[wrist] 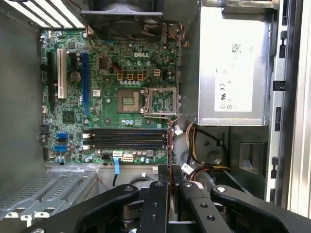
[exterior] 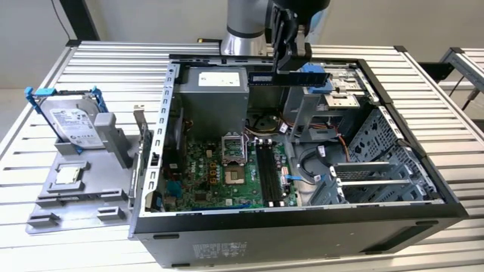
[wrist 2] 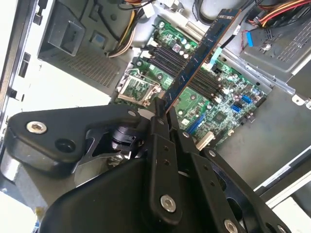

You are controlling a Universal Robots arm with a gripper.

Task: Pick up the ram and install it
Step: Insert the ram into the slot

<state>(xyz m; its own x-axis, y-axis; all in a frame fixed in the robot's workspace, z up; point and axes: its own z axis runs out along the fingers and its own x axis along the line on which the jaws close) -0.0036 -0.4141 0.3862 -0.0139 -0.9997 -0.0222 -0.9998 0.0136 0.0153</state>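
Note:
The ram (exterior: 264,78) is a long dark blue stick held level above the open computer case (exterior: 423,170), near its far wall. My gripper (exterior: 291,69) hangs from the arm at the top of the exterior view and is shut on the ram's upper edge. In the second wrist view the ram (wrist 2: 199,58) sticks out from between the black fingers (wrist 2: 158,127) over the green motherboard (wrist 2: 228,104). In the first wrist view the ram (wrist: 170,145) shows edge-on as a thin line above the black memory slots (wrist: 126,138). The same slots (exterior: 268,173) lie on the right part of the board in the exterior view.
A grey fixture (exterior: 113,195) at the exterior view's left holds a hard drive (exterior: 72,122) in a blue bracket and a square processor chip (exterior: 68,174). Inside the case are the power supply (exterior: 215,96), the open processor socket (exterior: 233,150), drive cages (exterior: 378,170) and loose cables (exterior: 332,153).

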